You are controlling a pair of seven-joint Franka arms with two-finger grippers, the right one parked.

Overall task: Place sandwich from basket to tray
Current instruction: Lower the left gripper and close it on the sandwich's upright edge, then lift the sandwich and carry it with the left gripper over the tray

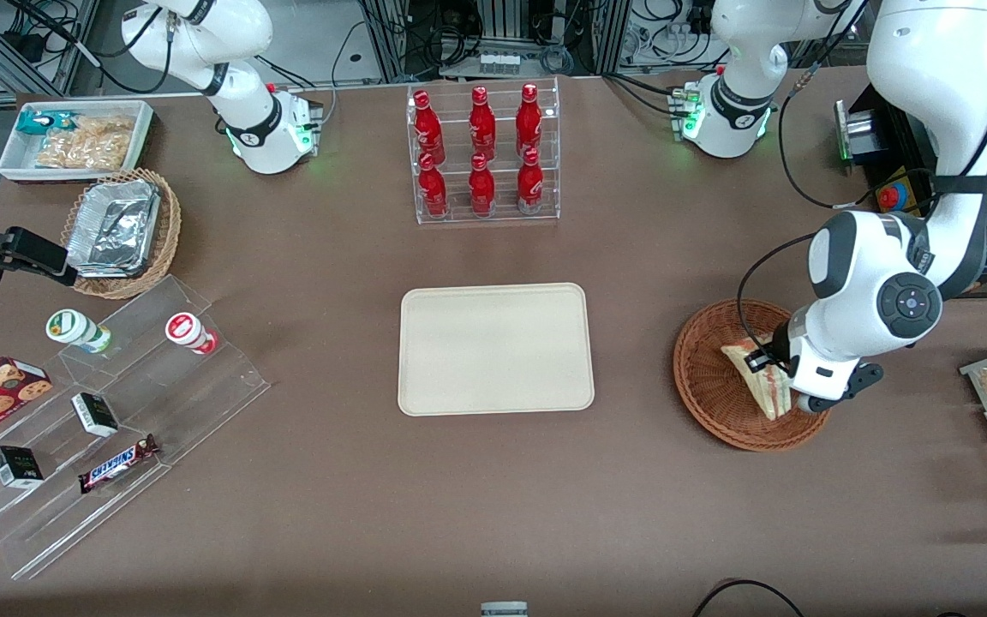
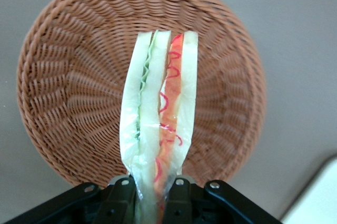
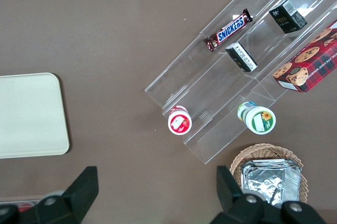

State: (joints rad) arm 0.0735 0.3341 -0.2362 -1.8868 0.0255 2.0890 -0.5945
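Over the wicker basket (image 1: 720,390), the left gripper (image 2: 152,195) has its fingers clamped on the sandwich (image 2: 160,113), wedge pointing straight out from them. Cream tray (image 1: 495,348) sits well apart, toward the parked arm's end, so it's basically a sideways carry.

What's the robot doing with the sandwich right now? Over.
Gripper over the basket, fingers shut on the sandwich. Sandwich not yet on the tray. Nothing blocking the way to the tray. Over.
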